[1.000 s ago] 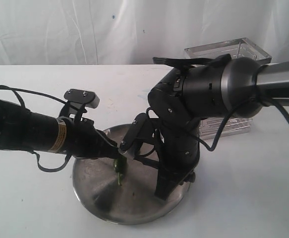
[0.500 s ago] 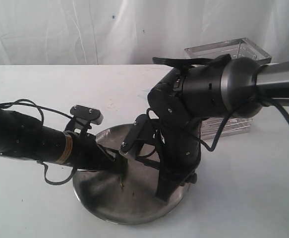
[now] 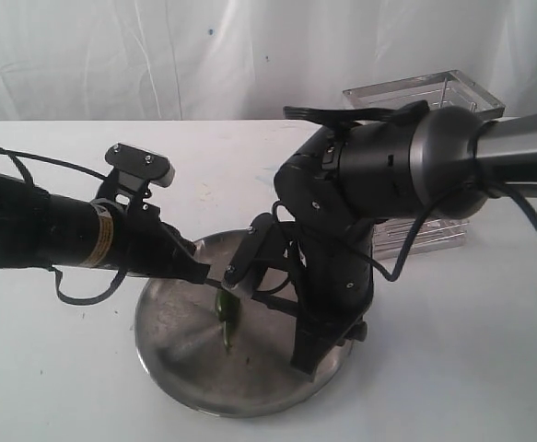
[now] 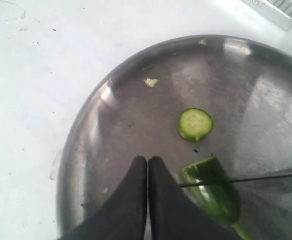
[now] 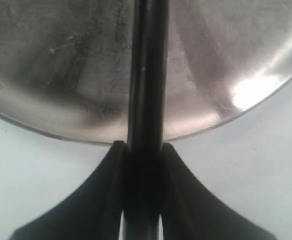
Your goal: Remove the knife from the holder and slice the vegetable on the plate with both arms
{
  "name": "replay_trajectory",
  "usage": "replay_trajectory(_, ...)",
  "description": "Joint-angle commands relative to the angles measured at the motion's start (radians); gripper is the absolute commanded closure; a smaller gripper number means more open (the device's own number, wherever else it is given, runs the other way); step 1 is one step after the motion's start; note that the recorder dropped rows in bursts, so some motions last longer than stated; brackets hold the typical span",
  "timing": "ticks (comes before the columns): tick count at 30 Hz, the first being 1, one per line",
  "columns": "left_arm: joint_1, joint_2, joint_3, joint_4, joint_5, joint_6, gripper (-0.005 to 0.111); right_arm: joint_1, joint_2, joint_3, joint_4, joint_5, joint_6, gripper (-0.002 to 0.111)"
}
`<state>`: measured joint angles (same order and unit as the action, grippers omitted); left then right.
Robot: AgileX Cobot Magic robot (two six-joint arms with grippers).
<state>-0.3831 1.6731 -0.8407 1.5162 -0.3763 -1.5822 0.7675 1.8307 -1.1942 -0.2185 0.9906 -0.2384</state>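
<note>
The vegetable [image 4: 217, 192] is a stubby green cucumber with a pale cut face, lying on the plate [image 4: 85, 150] near its middle. One cut round slice [image 4: 195, 124] lies flat just beside it. The knife [image 4: 246, 178] shows as a thin dark edge resting across the cucumber's cut end. The left claw [image 4: 148, 161] has its fingertips pressed together, holding nothing, tips just beside the cucumber. The right claw [image 5: 141, 150] is clamped on the knife's black handle over the plate's rim. The holder [image 3: 425, 166] stands far right on the white surface [image 3: 56, 368].
</note>
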Motion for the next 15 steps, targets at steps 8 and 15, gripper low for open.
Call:
replay_trajectory(8,0.003,-0.008,0.002,0.033,-0.028,-0.025,0.099,0.001,-0.004,-0.002,-0.047,-0.001,-0.012,0.108)
replay_trajectory(15,0.003,-0.008,0.002,0.033,-0.028,-0.025,0.099,0.001,-0.004,-0.002,-0.089,-0.020,-0.010,0.108)
